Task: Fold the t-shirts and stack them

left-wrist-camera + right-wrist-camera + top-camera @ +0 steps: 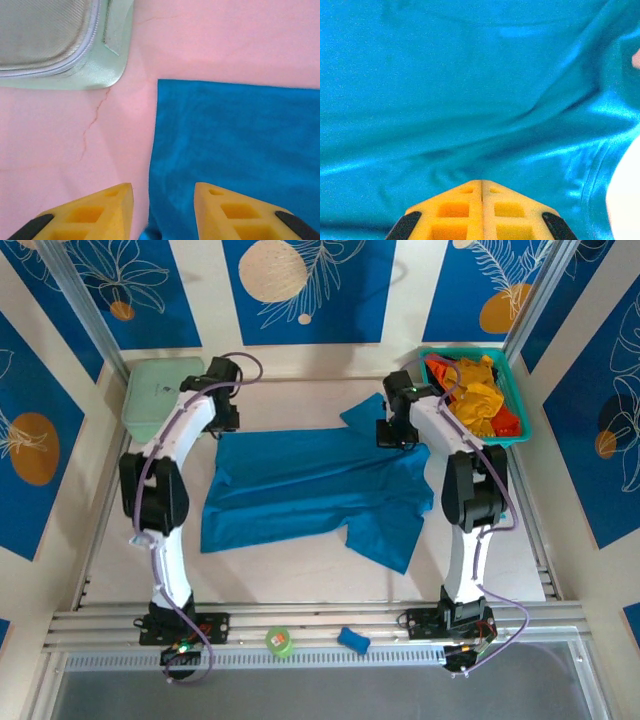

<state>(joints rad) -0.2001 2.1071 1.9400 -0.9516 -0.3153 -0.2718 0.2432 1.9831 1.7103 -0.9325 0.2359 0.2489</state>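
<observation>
Mint-green case [158, 392] lies far-left, teal basket [521, 418] far-right, a green roll [280, 642], perhaps tape, nearest.

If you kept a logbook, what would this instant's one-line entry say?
left gripper: open, astride blue t-shirt edge | right gripper: shut, over blue t-shirt | orange t-shirts: in basket

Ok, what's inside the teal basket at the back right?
Crumpled yellow-orange and red-orange t-shirts lie heaped in the teal basket; its floor and anything beneath them is covered.
</observation>
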